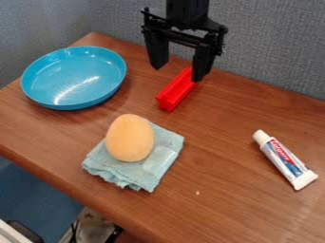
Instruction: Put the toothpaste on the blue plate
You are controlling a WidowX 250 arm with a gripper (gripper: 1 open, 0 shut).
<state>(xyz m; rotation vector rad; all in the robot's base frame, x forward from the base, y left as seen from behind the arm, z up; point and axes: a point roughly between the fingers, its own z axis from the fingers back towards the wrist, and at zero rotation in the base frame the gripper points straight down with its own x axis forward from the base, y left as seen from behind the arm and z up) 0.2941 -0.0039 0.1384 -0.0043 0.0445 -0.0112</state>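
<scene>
Camera view: your open end effector [184, 59] is well apart from the toothpaste [284, 159]; tube's probably light and squishy, so pinch gently mid-body, across its width.

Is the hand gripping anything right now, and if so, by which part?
Nothing is held: the hand hangs open above the red block.

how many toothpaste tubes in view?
1. The toothpaste lies on the bare wood at the right side of the picture, apart from the blue plate at upper left. The gripper could hide something small behind it.
</scene>
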